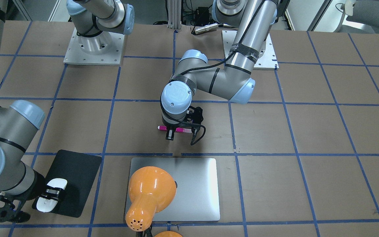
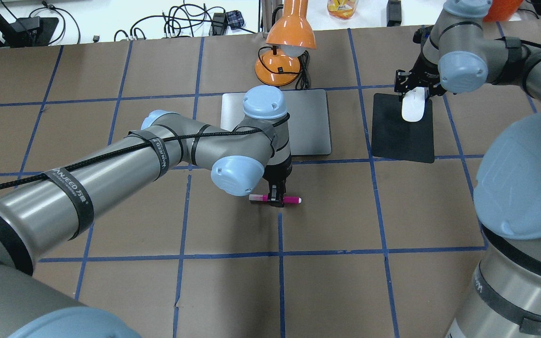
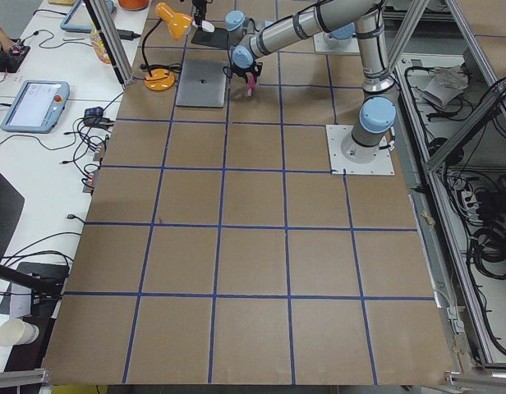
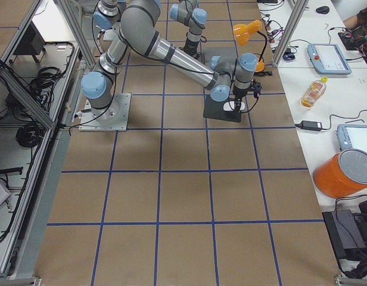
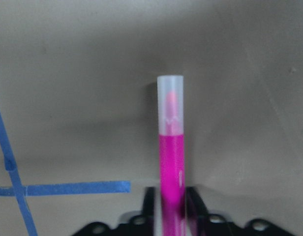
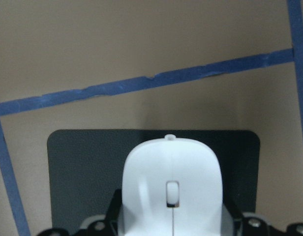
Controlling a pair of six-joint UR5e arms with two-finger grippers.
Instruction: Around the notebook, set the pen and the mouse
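The pink pen lies level, crosswise between the fingers of my left gripper, which is opening around it on the brown table, a short way on the robot's side of the notebook. In the left wrist view the pen points away from the camera, its pale cap at the far end. My right gripper is shut on the white mouse over the black mat, beside the silver notebook. The right wrist view shows the mouse between the fingers, with the mat underneath.
An orange desk lamp leans over the notebook's corner, its base at the table's far edge. Blue tape lines grid the brown table. Cables and a bottle sit on the white bench beyond.
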